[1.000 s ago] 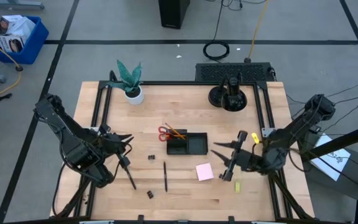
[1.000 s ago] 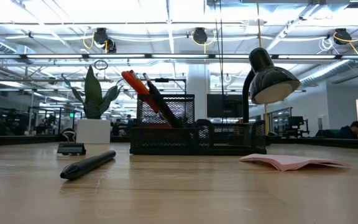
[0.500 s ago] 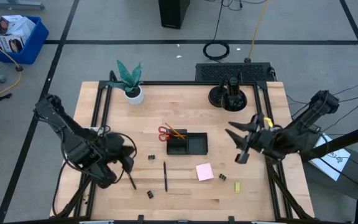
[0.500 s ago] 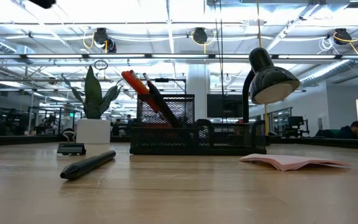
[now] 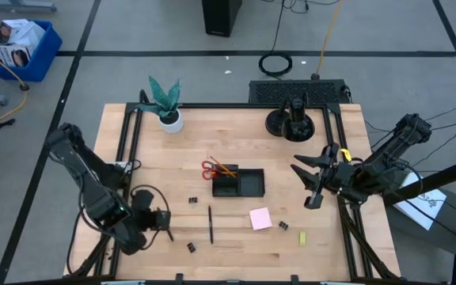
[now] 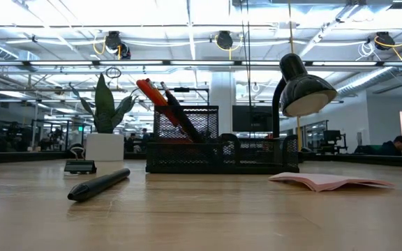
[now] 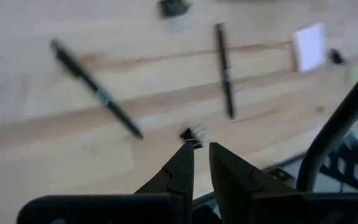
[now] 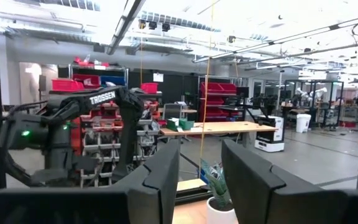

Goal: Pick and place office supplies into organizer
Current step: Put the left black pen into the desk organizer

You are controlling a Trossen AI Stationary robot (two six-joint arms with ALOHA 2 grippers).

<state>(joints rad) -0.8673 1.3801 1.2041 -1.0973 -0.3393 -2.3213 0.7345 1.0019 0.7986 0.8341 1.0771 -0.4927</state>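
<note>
Black organizer (image 5: 238, 182) sits mid-surface, scissors (image 5: 209, 169) and pencils at its ten o'clock. The left gripper (image 5: 167, 222) has drawn back to seven o'clock, jaws slightly parted and empty. The right gripper (image 5: 308, 185) has lifted to three o'clock, jaws apart, holding nothing.

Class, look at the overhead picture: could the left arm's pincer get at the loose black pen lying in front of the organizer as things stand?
Probably yes. The left pincer sits beside the black pen with bare table between them; only two small binder clips lie nearby, off the direct line.
</note>
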